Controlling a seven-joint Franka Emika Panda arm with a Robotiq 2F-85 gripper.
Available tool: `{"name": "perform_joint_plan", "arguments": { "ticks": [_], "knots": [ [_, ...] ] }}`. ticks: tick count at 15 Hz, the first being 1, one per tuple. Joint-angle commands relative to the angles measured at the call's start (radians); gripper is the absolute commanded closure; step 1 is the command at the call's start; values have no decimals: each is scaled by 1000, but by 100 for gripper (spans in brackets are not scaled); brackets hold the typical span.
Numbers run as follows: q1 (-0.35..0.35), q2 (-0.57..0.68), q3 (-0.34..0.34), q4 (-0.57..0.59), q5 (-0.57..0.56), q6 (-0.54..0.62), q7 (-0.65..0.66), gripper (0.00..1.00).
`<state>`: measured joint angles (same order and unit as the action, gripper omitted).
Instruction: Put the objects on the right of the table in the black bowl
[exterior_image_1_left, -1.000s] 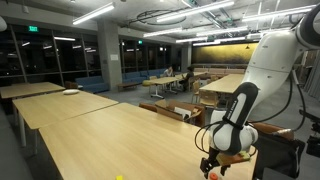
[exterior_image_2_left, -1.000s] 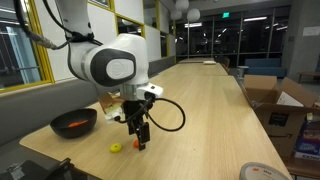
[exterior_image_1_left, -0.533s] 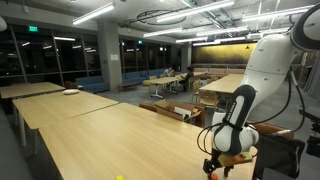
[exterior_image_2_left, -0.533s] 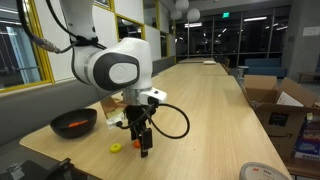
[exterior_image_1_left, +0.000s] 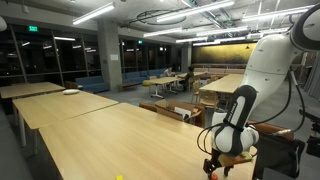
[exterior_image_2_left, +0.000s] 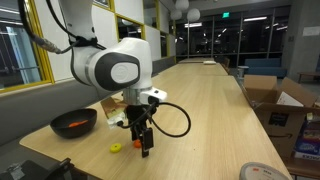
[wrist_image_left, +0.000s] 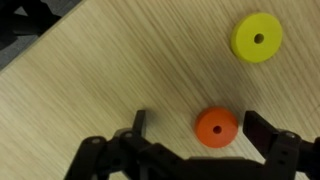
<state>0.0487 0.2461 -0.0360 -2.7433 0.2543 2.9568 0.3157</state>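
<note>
One orange disc (wrist_image_left: 216, 127) lies flat on the pale surface (wrist_image_left: 110, 60) between the wide-spread fingers (wrist_image_left: 140, 122), a yellow-green ring (wrist_image_left: 257, 37) sits near it, and the black bowl (exterior_image_2_left: 75, 132) stands close by in an exterior view

I'm on the wrist view now, and the table (wrist_image_left: 110, 60) reads as pale wood with fine straight grain and a smooth, low-sheen finish. The orange item (wrist_image_left: 216, 127) and the yellow-green item (wrist_image_left: 257, 37) both look like smooth matt plastic, while the gripper (wrist_image_left: 203, 128) looks matt black. In an exterior view the arm (exterior_image_2_left: 112, 68) wears glossy white plastic shells.
</note>
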Motion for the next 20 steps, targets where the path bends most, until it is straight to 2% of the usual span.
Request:
{"name": "perform_joint_plan", "arguments": {
  "ticks": [1, 2, 3, 4, 5, 10, 12, 15, 20],
  "knots": [
    [41, -8, -38, 1, -53, 8, 49, 0],
    [48, -7, -45, 1, -64, 9, 56, 25],
    [55, -7, -52, 1, -76, 8, 62, 26],
    [61, -10, -58, 1, -86, 5, 68, 32],
    [66, -12, -63, 1, -93, 3, 73, 42],
    [84, -39, -81, -5, -124, -8, 97, 80],
    [89, -42, -86, -3, -131, -14, 101, 76],
    [79, -81, -66, -5, -143, -24, 59, 76],
    [86, -196, -19, -7, -252, -37, -39, 76]
  ]
}}
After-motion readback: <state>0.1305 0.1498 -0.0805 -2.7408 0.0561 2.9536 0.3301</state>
